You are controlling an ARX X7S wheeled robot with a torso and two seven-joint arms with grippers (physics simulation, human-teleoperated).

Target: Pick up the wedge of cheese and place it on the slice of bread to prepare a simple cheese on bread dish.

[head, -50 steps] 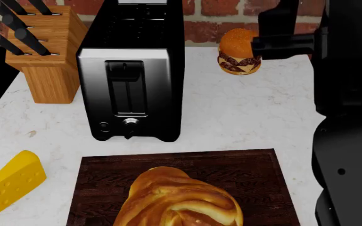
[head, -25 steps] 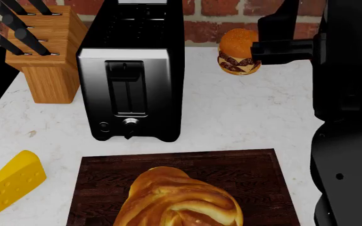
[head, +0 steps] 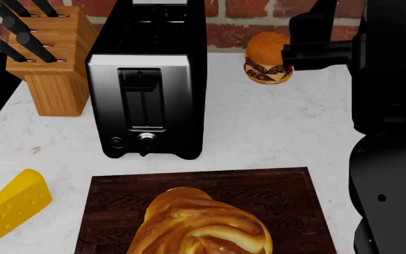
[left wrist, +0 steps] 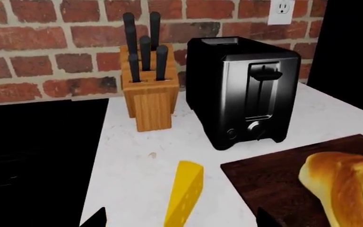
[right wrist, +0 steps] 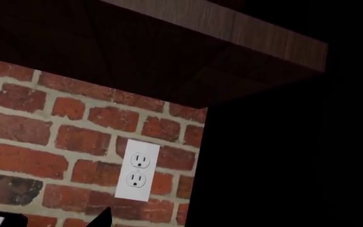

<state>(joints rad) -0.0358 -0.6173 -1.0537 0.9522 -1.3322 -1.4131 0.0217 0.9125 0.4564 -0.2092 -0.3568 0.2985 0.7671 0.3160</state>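
The wedge of cheese is bright yellow with small holes and lies on the white counter at the near left, beside the dark cutting board. The slice of bread, a glossy golden-brown twisted loaf, sits on that board. In the left wrist view the cheese lies ahead, between the two spread fingertips of my left gripper, which is open, empty and short of it. The bread is off to one side. My right gripper is raised and faces the brick wall, open and empty.
A black toaster stands behind the board, with a wooden knife block to its left. A small burger sits at the back, right beside my black right arm. A wall outlet sits under a wooden shelf.
My right arm has shifted slightly near the burger. The cheese, the bread and everything else on the counter stay where they were.
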